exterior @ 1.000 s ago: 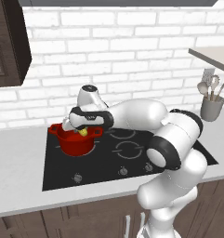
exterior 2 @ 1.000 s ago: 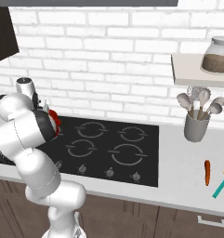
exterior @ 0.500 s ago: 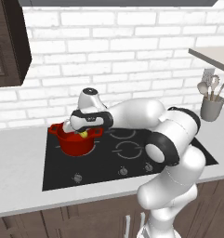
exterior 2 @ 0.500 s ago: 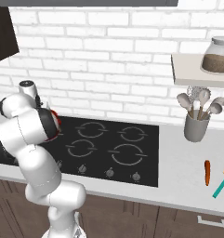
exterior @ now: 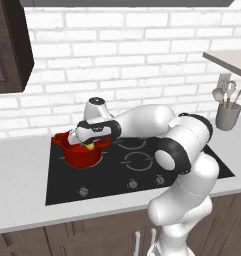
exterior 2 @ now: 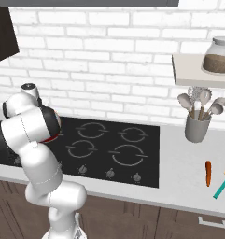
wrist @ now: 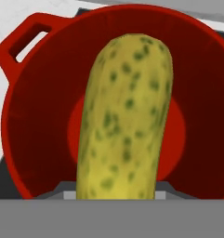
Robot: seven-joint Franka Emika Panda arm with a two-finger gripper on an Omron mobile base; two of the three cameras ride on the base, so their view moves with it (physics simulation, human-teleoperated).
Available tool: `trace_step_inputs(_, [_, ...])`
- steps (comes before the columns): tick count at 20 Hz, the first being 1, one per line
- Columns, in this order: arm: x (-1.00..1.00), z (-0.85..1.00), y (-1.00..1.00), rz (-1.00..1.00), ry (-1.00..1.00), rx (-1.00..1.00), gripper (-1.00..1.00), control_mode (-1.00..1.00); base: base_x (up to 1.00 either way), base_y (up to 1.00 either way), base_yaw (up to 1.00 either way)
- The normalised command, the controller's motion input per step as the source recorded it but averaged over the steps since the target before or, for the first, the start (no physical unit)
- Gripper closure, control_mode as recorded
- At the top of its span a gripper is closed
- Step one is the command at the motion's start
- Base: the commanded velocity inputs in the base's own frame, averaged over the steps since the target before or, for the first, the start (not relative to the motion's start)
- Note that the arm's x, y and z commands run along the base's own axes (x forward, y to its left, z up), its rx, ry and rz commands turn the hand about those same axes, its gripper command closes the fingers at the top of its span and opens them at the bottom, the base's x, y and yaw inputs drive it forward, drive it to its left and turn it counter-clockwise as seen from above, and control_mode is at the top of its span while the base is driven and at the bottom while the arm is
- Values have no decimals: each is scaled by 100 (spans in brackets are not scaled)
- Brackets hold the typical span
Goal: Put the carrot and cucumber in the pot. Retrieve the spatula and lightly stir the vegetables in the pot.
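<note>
In the left base view my gripper (exterior: 90,144) hangs over the red pot (exterior: 80,155) on the hob's rear left burner, shut on the yellow-green cucumber (exterior: 91,146). The hand view looks down along the cucumber (wrist: 125,116), which points into the pot (wrist: 204,88); the cucumber sits between my fingertips. The pot's bottom around it is bare. In the right base view the arm hides most of the pot (exterior 2: 56,134). The orange carrot (exterior 2: 208,172) and the teal-handled spatula (exterior 2: 221,184) lie on the counter at the far right.
A black hob (exterior: 142,165) with several burners is set into the grey counter. A grey holder with metal spoons (exterior 2: 196,127) stands right of the hob. A glass jar (exterior 2: 217,57) sits on a wall shelf above it. A dark cabinet (exterior: 9,45) hangs at upper left.
The hand has sunk slightly toward the pot with the cucumber still in its grip. Nothing else has moved.
</note>
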Motion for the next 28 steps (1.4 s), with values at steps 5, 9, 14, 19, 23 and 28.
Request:
trace_step_inputs(5, [5,-3,2,0,0,0,100,-100,0,0,0])
trace_step_inputs(9, [24,0,1,0,1,0,100,-100,0,0,0])
trace_step_inputs(14, [33,3,0,0,5,0,100,-100,0,0,0])
trace_step_inputs(19, [18,-2,4,0,0,0,100,-100,0,0,0])
trace_step_inputs(23, [11,-19,14,0,0,0,100,-100,0,0,0])
trace_step_inputs(28, [12,-19,18,0,0,0,100,-100,0,0,0])
